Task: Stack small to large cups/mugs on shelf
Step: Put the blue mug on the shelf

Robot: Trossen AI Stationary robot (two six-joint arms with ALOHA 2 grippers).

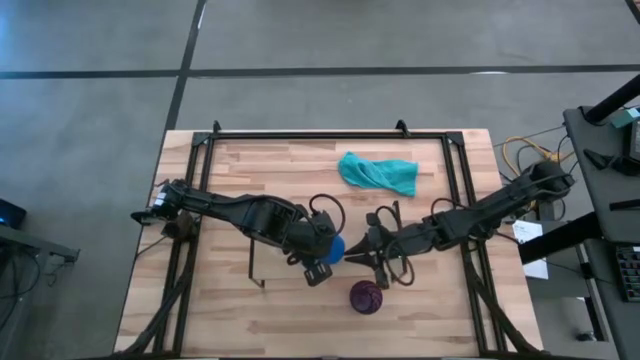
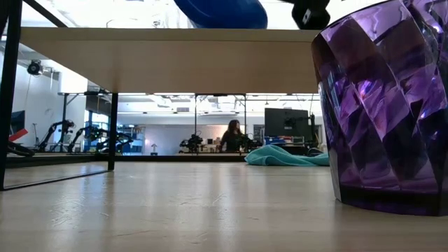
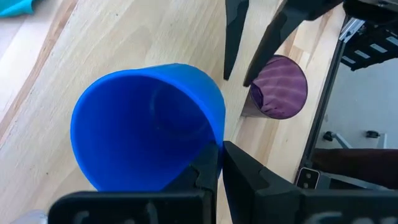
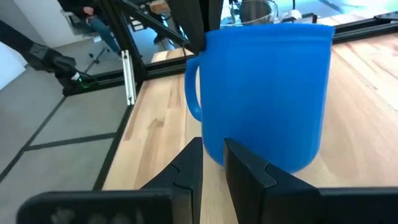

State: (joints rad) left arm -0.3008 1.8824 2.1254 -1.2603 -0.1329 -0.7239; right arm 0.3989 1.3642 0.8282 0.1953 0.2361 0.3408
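The bright blue mug (image 1: pixel 336 247) is held tilted over the light wood shelf (image 2: pixel 175 63). It also shows in the right wrist view (image 4: pixel 267 93), with its handle (image 4: pixel 191 87) turned to the side. My left gripper (image 3: pixel 221 163) is shut on its rim. My right gripper (image 4: pixel 212 152) is level in front of the mug's base, its fingers a narrow gap apart and empty; I cannot tell whether it touches the mug. The dark purple cup (image 1: pixel 366 296) stands on its base on the tabletop beside the shelf. The clear glass cup (image 4: pixel 258 9) shows beyond the mug. My left gripper pinches the blue mug's wall at the rim (image 3: pixel 219 134), one finger inside and one outside. In the right wrist view the fingers (image 4: pixel 200 25) come down from above at the rim over the handle. The mug is tilted, its base over the shelf.
The teal cloth (image 1: pixel 377 172) lies on the far part of the table. The shelf's black rod legs (image 2: pixel 8 105) stand on the tabletop. The purple cup (image 2: pixel 385 105) is close to the table's near edge. A person (image 2: pixel 231 134) is in the room beyond.
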